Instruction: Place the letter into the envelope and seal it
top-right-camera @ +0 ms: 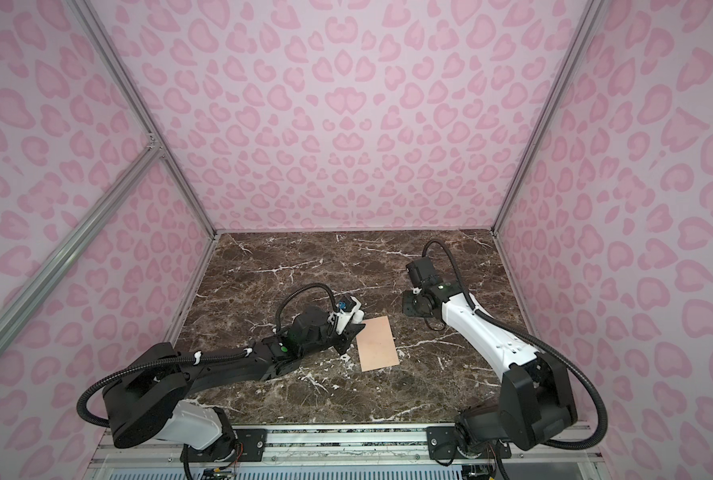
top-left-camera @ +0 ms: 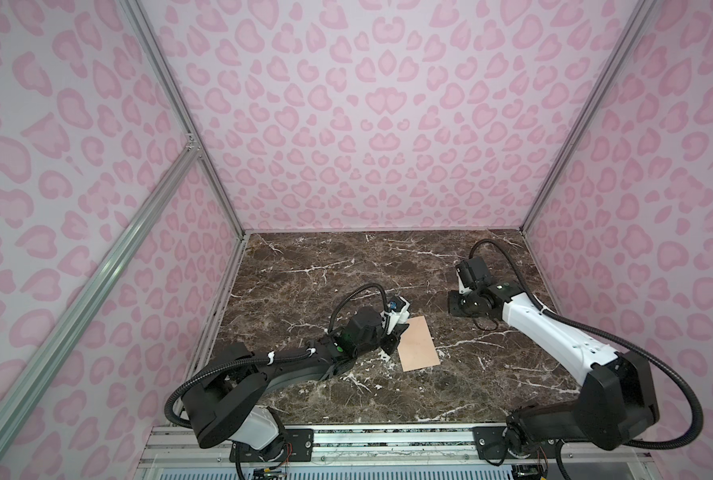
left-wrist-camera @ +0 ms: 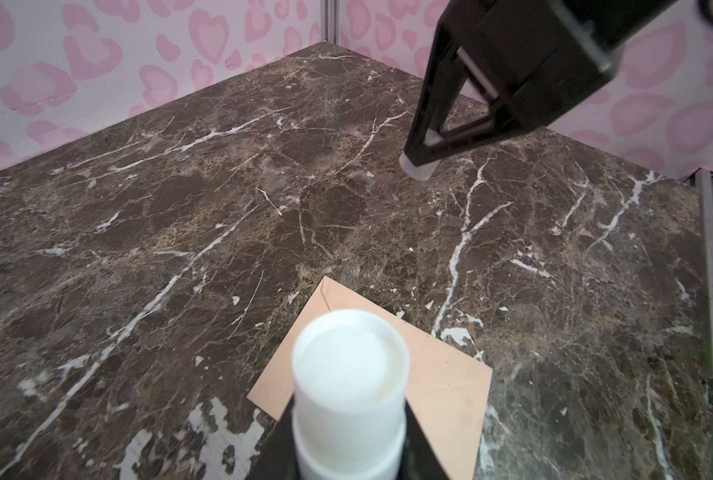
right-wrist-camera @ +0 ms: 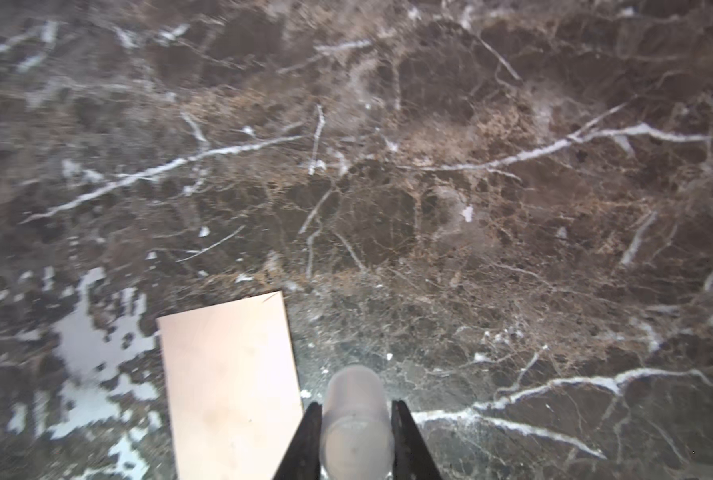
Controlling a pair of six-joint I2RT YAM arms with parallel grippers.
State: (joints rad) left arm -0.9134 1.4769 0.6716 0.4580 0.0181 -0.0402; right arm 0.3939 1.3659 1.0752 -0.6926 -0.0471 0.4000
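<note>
Envelope (top-left-camera: 417,343) lying closed and flat on tabletop (top-left-camera: 346,270), contents hidden. Left claw (left-wrist-camera: 348,415) clamped narrow on white glue tube (left-wrist-camera: 348,374) beside envelope's edge; right claw (right-wrist-camera: 355,405) pinching translucent cap (right-wrist-camera: 355,432), well apart.

A dark brown tabletop (top-left-camera: 346,270) is being crossed by white veins and is being enclosed on three sides by pale walls (top-left-camera: 367,124) printed with pink heart-like spots. The wall corners are being edged by aluminium bars (top-left-camera: 167,83). A white glue-stick tube (left-wrist-camera: 350,374) is being shown uncapped in the left wrist view, and a translucent cap (right-wrist-camera: 355,419) is being shown in the right wrist view.
</note>
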